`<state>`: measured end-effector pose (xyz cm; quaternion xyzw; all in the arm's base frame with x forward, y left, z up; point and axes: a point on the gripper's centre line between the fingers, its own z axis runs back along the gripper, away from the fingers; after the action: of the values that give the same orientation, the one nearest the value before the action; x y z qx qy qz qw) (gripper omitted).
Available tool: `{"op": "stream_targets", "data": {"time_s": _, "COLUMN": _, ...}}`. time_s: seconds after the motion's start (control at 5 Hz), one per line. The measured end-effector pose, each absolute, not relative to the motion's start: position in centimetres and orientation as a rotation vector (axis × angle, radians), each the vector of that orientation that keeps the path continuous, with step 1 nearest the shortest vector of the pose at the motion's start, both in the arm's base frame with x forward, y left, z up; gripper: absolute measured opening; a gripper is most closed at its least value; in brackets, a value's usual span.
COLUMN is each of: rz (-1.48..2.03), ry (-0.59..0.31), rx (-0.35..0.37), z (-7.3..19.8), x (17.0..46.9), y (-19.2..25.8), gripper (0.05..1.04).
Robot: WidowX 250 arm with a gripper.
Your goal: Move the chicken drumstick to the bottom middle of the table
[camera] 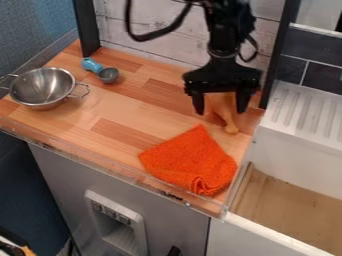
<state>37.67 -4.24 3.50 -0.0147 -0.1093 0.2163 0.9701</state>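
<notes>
The tool (221, 111) hangs spread over the orange-tan chicken drumstick (228, 118), whose slim end is knobbed.

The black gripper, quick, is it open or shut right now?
Gripper: open, fingers wide apart with the chicken drumstick between them; whether they touch it, I can't tell.

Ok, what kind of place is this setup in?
Probably a toy or mock kitchen: there's a metal bowl with two handles, a ridged drainboard on the right, and a grey appliance-like front below the work surface.
</notes>
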Motion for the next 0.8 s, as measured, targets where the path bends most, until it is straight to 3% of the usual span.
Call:
{"op": "stream_targets", "data": {"time_s": 0.4, "rz": 0.447, "ry": -0.189, "rx": -0.034, "z": 1.6, "x": 38.9, "y": -4.7, "gripper": 0.967}}
{"op": "stream_targets", "data": {"time_s": 0.8, "rz": 0.46, "ry": -0.192, "rx": -0.06, "z": 1.2, "x": 39.2, "y": -4.5, "gripper": 0.392}}
